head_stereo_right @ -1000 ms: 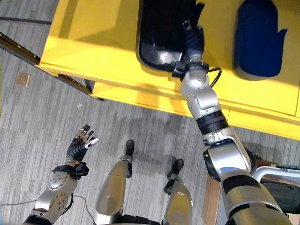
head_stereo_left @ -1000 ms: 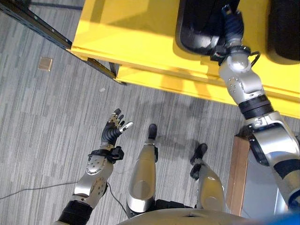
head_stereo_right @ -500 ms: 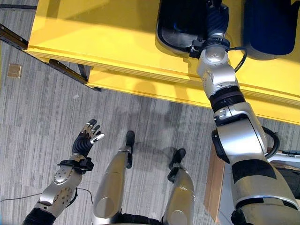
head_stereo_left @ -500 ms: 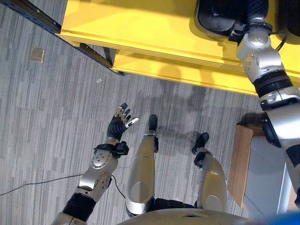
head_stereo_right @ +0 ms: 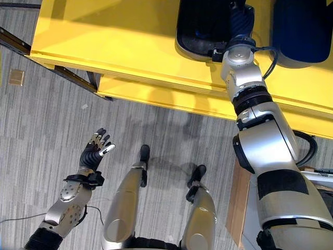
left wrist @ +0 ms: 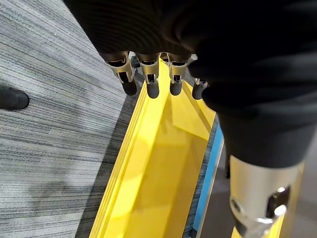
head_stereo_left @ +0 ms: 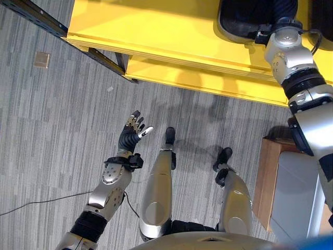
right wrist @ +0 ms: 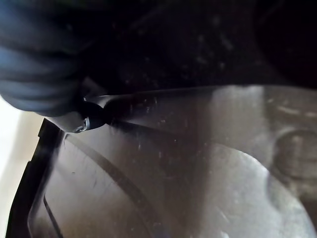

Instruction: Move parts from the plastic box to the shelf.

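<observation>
Yellow shelf [head_stereo_right: 130,47] spans top of your view, long edge running left to right. On it, black plastic part [head_stereo_right: 200,26], glossy, rounded corners, long axis pointing away from you; darker blue part [head_stereo_right: 302,31] just beside it. Your right hand [head_stereo_right: 240,18] is down on black part, fingers hidden, can't tell grip. Left hand [head_stereo_left: 133,130] over grey floor [head_stereo_left: 52,130], fingers spread, holding nothing.
</observation>
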You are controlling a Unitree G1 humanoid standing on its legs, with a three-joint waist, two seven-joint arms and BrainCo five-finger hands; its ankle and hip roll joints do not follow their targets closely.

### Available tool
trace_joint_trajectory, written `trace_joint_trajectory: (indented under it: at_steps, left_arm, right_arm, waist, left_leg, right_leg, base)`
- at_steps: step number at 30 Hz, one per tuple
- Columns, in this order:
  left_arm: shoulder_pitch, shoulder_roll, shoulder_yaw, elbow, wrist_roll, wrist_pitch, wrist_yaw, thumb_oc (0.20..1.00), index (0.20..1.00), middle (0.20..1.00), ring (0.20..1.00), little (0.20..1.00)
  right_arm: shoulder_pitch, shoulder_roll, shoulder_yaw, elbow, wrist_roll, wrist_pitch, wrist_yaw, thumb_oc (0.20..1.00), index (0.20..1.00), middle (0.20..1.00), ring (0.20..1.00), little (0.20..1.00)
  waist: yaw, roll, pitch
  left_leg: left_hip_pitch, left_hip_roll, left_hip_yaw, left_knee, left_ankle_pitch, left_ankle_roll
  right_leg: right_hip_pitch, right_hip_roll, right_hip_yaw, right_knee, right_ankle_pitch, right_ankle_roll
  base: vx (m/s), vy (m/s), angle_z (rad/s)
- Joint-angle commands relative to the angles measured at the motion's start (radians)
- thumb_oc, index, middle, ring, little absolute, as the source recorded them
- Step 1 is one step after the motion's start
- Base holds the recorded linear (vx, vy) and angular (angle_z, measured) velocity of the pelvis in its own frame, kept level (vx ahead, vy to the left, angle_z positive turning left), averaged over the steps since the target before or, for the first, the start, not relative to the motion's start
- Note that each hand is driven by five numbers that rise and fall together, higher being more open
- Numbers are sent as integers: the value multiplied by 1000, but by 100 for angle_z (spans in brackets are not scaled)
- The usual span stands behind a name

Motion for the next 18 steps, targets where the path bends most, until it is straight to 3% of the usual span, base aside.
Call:
trace_joint_trajectory:
  at_steps: [1,18]
  left_arm:
    - [4,38,-35,-64,-14,-67,16,1000,1000,1000,1000,1000]
    - [2,51,-49,-56,-39,-72,34,1000,1000,1000,1000,1000]
  right_arm:
    - [-114,-25,31,-10,11,-57,-6,200,200,200,200,200]
    - [-134,20,-32,83,92,-50,-27,200,200,200,200,200]
  waist:
    - [26,0,-49]
    - [55,19,-45]
  left_leg:
    - [6,10,-34,-1,-55,-40]
    - [-1,-5,-47,6,-53,-39]
  right_leg:
    - [14,-12,-14,64,-78,31]
    - [30,-18,-31,61,-77,31]
  base:
    - [5,2,4]
    - [-3,5,2]
